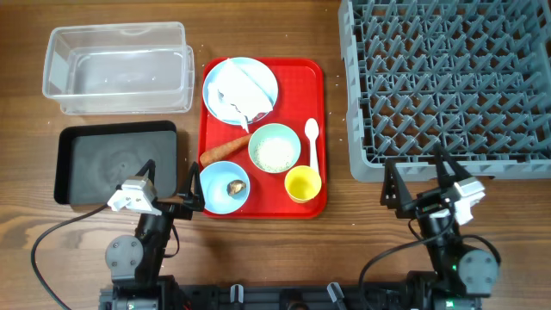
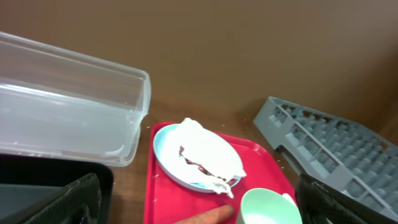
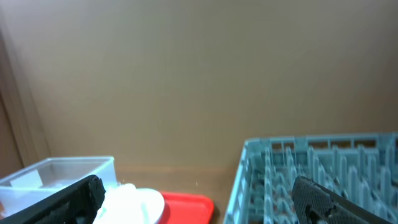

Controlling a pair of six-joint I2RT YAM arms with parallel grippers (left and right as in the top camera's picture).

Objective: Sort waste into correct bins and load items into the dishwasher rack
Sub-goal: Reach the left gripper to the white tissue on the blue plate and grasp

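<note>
On the red tray (image 1: 263, 73) a light blue plate (image 1: 263, 79) holds a crumpled napkin (image 1: 234, 86), with a red wrapper (image 2: 191, 163) peeking from under it. A carrot piece (image 1: 225, 151), a mint bowl (image 1: 275, 148) of rice, a blue bowl (image 1: 219, 191) with a brown lump (image 1: 235, 186), a yellow cup (image 1: 303, 183) and a white spoon (image 1: 312, 142) lie there too. The clear tub (image 1: 116, 69) and black tray (image 1: 116, 164) stand left, the grey rack (image 1: 448, 86) right. My left gripper (image 1: 170, 182) is open by the blue bowl. My right gripper (image 1: 419, 179) is open before the rack.
The left wrist view shows the tub (image 2: 68, 106), the plate (image 2: 168, 155), the mint bowl (image 2: 267, 208) and a rack corner (image 2: 329, 146). The right wrist view shows the rack (image 3: 323, 174) and the tub (image 3: 56, 171). Bare wooden table lies between the red tray and the rack.
</note>
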